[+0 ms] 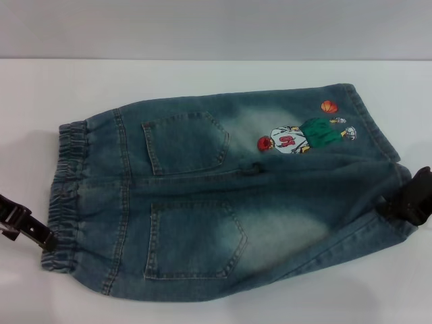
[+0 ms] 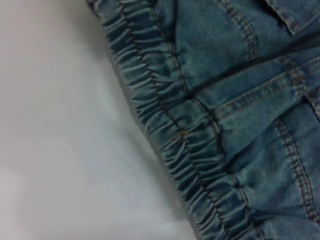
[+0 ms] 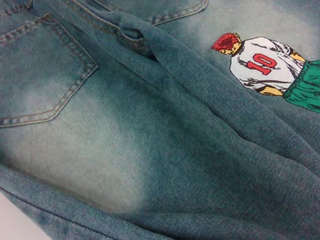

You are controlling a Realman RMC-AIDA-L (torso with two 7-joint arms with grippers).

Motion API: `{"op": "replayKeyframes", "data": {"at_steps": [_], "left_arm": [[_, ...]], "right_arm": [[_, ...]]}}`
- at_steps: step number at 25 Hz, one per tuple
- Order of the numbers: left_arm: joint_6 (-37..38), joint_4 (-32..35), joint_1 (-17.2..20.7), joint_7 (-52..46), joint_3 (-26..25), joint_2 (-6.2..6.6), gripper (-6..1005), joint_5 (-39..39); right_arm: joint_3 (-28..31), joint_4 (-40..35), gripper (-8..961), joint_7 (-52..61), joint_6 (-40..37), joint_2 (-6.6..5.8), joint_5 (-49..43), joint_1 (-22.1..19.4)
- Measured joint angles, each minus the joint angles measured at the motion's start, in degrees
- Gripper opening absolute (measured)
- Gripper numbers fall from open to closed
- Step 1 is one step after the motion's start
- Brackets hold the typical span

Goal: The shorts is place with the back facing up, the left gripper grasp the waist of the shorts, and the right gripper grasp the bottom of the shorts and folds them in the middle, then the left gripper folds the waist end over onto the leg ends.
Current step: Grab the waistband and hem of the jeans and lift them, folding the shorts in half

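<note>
The shorts lie flat on the white table, back up, with both patch pockets showing. The ruffled waist is at the left and the legs point right. My left gripper sits at the near corner of the waist, open just above its edge. The left wrist view shows the waist lying flat and undisturbed. At the right edge, my right gripper is shut on the bottom of the shorts at the near leg, whose denim gathers toward it. The cartoon print is on the far leg, also visible as the print.
A white table carries the shorts, with bare surface behind them and along the front edge. The near leg overlaps the far leg a little along the middle seam. A grey wall stands at the back.
</note>
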Motion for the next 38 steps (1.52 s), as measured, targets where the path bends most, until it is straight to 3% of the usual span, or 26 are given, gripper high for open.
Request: {"op": "replayKeyframes", "data": {"at_steps": [15,28,38], "left_arm": [[0.71,-6.13,-1.9,0.28,1.18,-0.39,836,0.18],[-0.73,-6.64,-1.73,0.07,1.49,-0.05,828,0.53],[-0.98,-7.19,-2.22,-0.27,1.5,-0.59,822,0.53]], "right_arm": [[-0.09,0.0,5,-0.09,0.49,0.04,0.0,0.16],[-0.08,0.0,5,-0.68,0.47,0.18,0.0,0.15],[-0.09,0.01,6,-0.83,0.46,0.13,0.01,0.15]]}}
